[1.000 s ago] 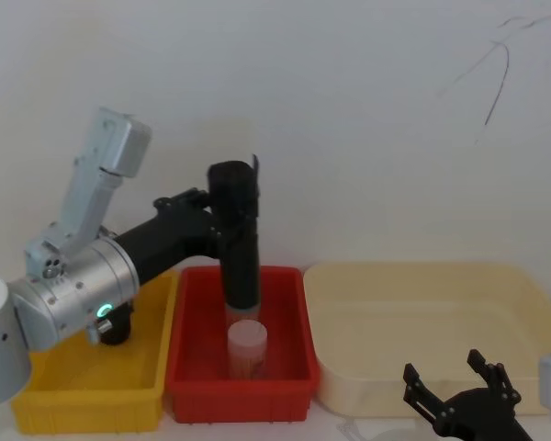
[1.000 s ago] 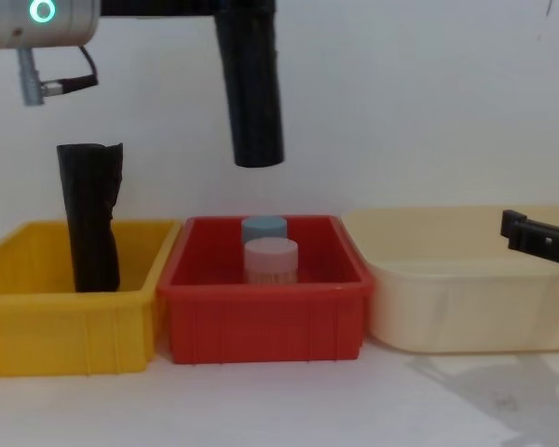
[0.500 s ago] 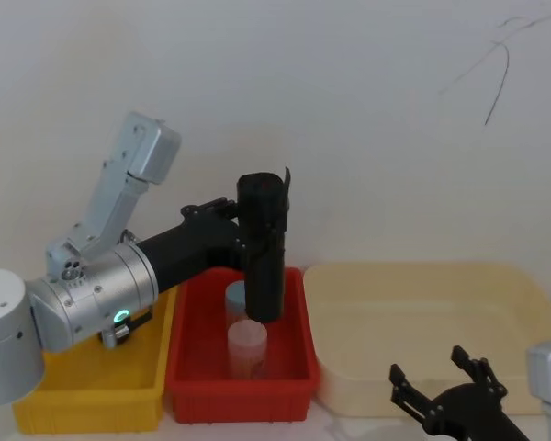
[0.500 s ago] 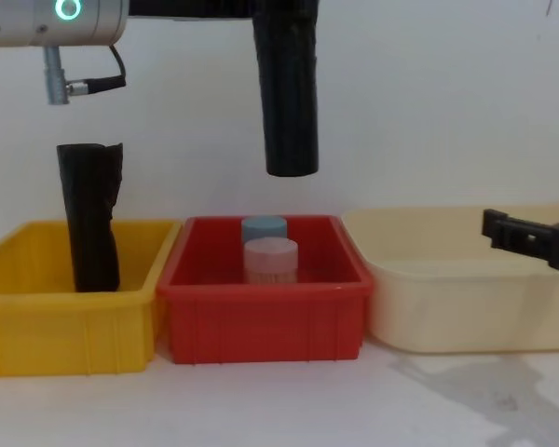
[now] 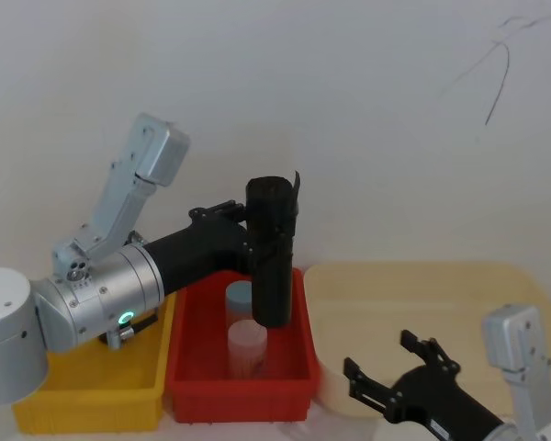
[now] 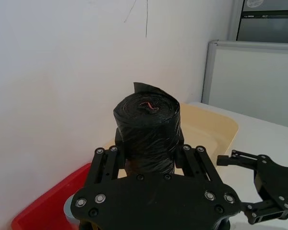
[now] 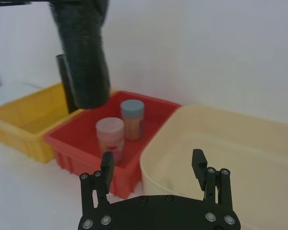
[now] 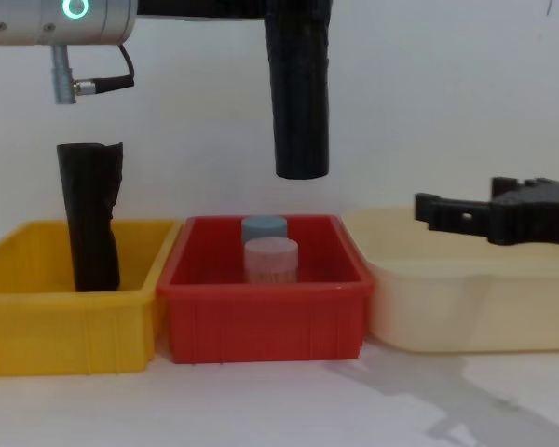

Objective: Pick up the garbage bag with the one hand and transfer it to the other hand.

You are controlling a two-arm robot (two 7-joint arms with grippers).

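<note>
The garbage bag is a black rolled cylinder that hangs upright in the air over the red bin. My left gripper, with a greenish ring light on its silver wrist, is shut on the bag's upper part. In the left wrist view its fingers clamp both sides of the bag. My right gripper stands open, lower and to the right of the bag, over the cream tub's near rim. In the chest view the right gripper points left toward the bag, with a gap between them.
A yellow bin on the left holds another black roll with a flared end. The red bin holds a pink-lidded jar and a blue-lidded jar. A wide cream tub stands at the right. A white wall is behind.
My left arm has carried the bag to the right and a little lower. My right gripper has risen and moved left toward the bag, staying open.
</note>
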